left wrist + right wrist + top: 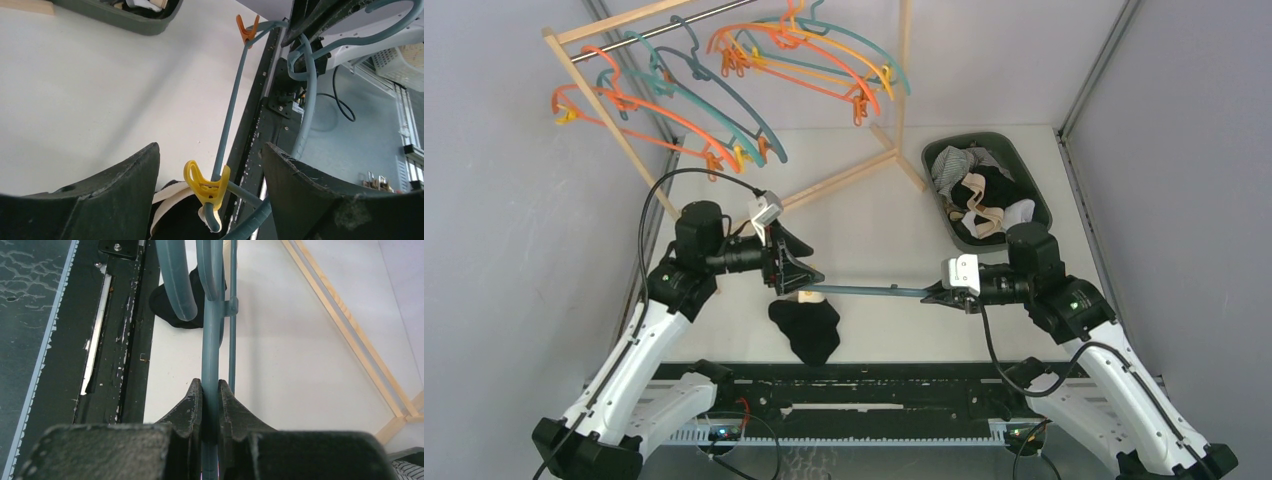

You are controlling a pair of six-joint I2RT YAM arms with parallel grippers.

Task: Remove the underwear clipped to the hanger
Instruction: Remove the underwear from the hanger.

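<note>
Over near table (874, 230) edge: teal plastic hanger (864, 291) clamped in closed right tool (210, 390). Black cloth brief (806, 328) held by yellow clip (206, 185); left tool (210, 150) spread wide around clip, empty. Other briefs (999, 185) dropped in dark-green bin (1030, 180); one unclipping judged left.

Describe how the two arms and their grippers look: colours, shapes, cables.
The left arm and right arm have white shell links and black joint housings. Each wrist carries a small white camera box. A thin black cable loops off each arm. The left gripper and right gripper are black; their fingers are broad matte wedges, scuffed with pale specks.
</note>
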